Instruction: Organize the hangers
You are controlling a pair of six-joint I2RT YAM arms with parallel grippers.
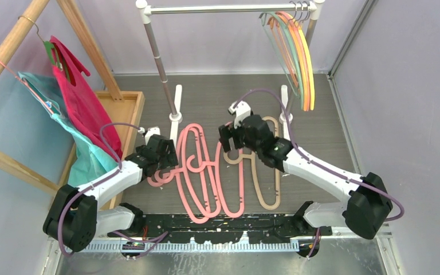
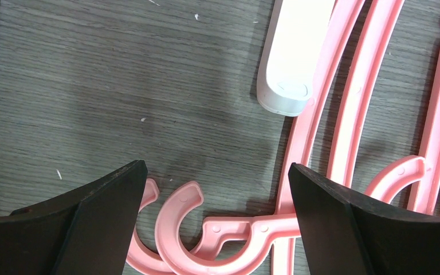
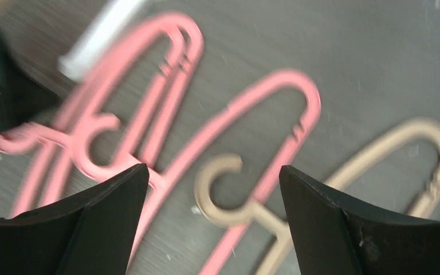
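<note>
Left end effector [image 2: 216, 172] hangs low over the grey surface [image 2: 120, 86], its two dark fingers spread wide with nothing between them. Just under the fingertips lie two pink hooks, one curled inside the other. The right end effector [image 3: 213, 169] is also spread and empty, poised above the hook of the one beige hanger [image 3: 223, 192]. Its wrist view is smeared, so fine detail there is lost.

From above, the pink hangers [image 1: 197, 189] lie flat in an overlapping heap between the two arms, near the middle of the surface. At least three can be made out, but the tangle of loops prevents a firm count. The beige hanger lies just to their right, partly covered by the right arm.

Beyond the heap stand the two white feet [image 1: 176, 106] of a clothes stand. In the left wrist view the tip of one foot meets an arm of a pink hanger, though whether it rests on it or only beside it cannot be told.

Higher up, the stand's metal rail [image 1: 229, 8] carries the thin hangers [image 1: 298, 57] at its right end. They are orange, yellow and grey-green, with four or five metal hooks packed too tightly to separate.

At far left a wooden frame [image 1: 11, 46] holds one green hanger [image 1: 48, 48] draped with red cloth [image 1: 80, 97] and one thin pink hanger [image 1: 11, 71] draped with teal cloth [image 1: 89, 157]. The teal cloth's lower edge is hidden behind the left arm.
</note>
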